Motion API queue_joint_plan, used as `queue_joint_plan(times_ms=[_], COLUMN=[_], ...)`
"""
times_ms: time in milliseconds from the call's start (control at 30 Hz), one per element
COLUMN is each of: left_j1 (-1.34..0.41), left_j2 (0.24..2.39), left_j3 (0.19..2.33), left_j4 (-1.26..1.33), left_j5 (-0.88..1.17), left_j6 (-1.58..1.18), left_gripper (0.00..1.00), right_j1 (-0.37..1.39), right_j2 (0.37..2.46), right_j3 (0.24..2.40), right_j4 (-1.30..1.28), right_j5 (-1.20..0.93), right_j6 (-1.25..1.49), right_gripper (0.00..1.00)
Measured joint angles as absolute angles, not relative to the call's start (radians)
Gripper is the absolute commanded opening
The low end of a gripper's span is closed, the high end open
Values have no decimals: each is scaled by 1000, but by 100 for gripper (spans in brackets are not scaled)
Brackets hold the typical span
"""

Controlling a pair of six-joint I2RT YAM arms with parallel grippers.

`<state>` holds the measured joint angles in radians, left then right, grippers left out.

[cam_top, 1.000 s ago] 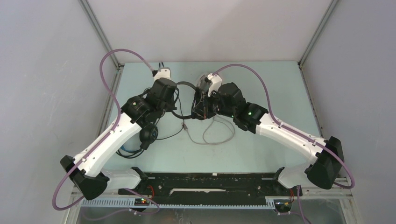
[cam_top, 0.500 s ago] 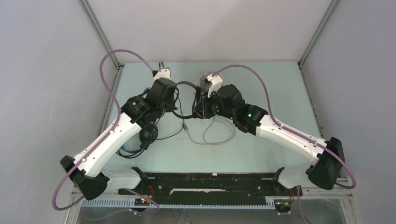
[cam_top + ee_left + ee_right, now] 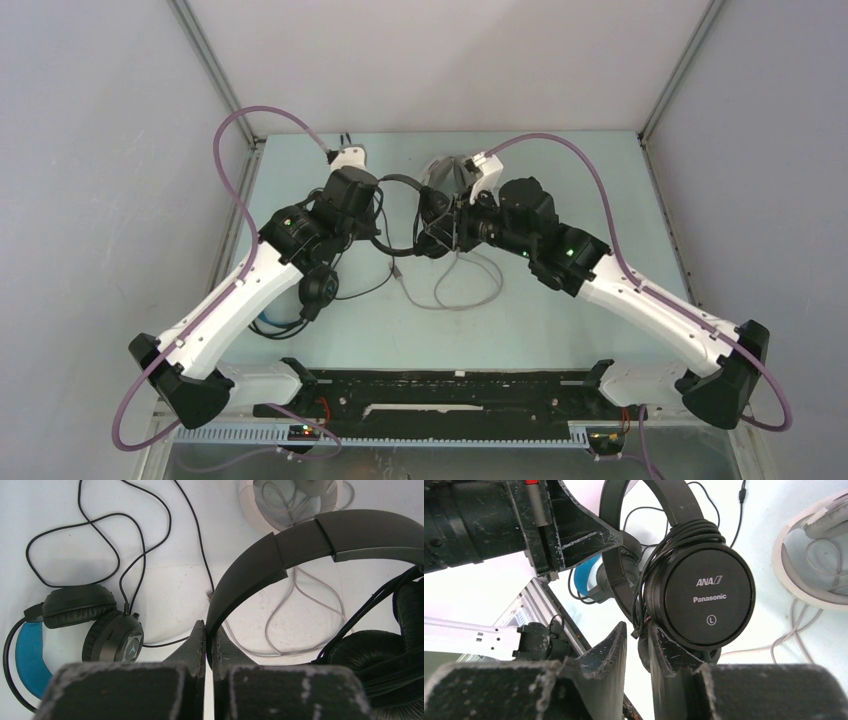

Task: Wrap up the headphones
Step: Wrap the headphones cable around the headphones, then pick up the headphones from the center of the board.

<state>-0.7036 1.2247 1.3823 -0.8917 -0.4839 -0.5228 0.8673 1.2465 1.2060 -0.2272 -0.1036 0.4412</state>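
Two arms reach in over the pale bench (image 3: 560, 330) from its near edge, the left arm (image 3: 235, 300) angling toward the middle from the left and the right arm (image 3: 640, 300) from the right, so that their wrists meet near the far edge at its centre.

Between them the all-black headphones (image 3: 706, 600) are held up off the bench. Their headband arcs across to the left arm's side, and their own thin cable is wound in several turns around the stem above the ear cup marked L.

The white-grey headphones (image 3: 255, 515) lie flat on the bench by the middle of the far edge, just beyond the right wrist. The black headphones with the blue headband (image 3: 112, 637) lie near the left edge, partly under the left arm.

A grey cable (image 3: 455, 290) loops loosely over the middle of the bench, and a thin black cable (image 3: 100, 520) curls on the surface beside the blue-banded pair.

The left gripper (image 3: 207, 630) is pressed together, pinching the headband of the all-black headphones at the middle of its arc. The right gripper (image 3: 638, 635) sits just under the wound ear cup with its fingers slightly parted; cable strands hang at the mouth of the gap, unclamped.
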Motion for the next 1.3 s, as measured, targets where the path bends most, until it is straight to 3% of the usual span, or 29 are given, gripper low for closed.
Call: queue_joint_plan(times_ms=[133,400,533,600,900,1300], left_j1=[-704,-704,-709,-721,-792,-883], left_j2=[1225,1242,1325,1402,1777,2212], left_j3=[1382,1381,1390,1412,1696,2098], left_j4=[-891,-840,-829,-820,-750,-656], left_j5=[-476,-423,-400,-381,-282,-150], left_j6=[-517,-488,-488,-489,-511,-599], left_gripper=[0,0,0,0,0,0], right_j1=[846,822,817,814,811,809], right_j2=[1216,1074,961,892,585,473], right_j3=[1206,1205,1205,1205,1164,1123], right_j4=[-233,-286,-354,-396,-500,-597], right_j5=[-156,-175,-124,-90,73,143], right_j6=[458,477,480,480,480,481], right_gripper=[37,74,85,99,100,99])
